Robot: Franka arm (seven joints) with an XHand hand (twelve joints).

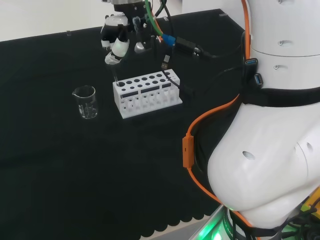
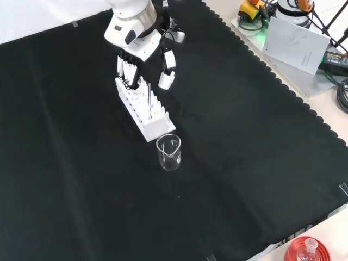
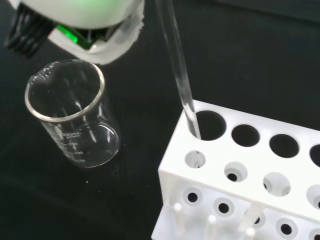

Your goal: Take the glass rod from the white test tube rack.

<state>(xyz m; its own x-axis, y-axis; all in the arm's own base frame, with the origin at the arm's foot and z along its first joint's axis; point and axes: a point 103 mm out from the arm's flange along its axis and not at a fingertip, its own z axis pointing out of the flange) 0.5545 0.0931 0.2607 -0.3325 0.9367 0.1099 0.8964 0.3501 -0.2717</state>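
**A:** Bench first — black cloth across nearly the whole head view, with the arm's white links bulking up the right side. Why is the hand parked at the upper middle of that frame?

**B:** Because the white test tube rack stands just below it, at centre frame. In the front view the hand sits at the upper left, right over the far end of the rack. My guess is it's lined up to come down on the rod's top.

**A:** And the beaker?

**B:** Left of the rack in the head view, apart from it. In the front view it stands just below the rack's near end, at centre. It looks empty and, I'd say, plays no part in this step.

**A:** Is the hand gripping anything?

**B:** Fingers point down, fairly straight, close by the rod's upper part — whether they touch or pinch it, I cannot tell.

**A:** So where's the glass rod?

**B:** In 1 corner hole of the rack, the end nearest the beaker. It's thin, clear and leans a little, so I'd lift it along that lean.
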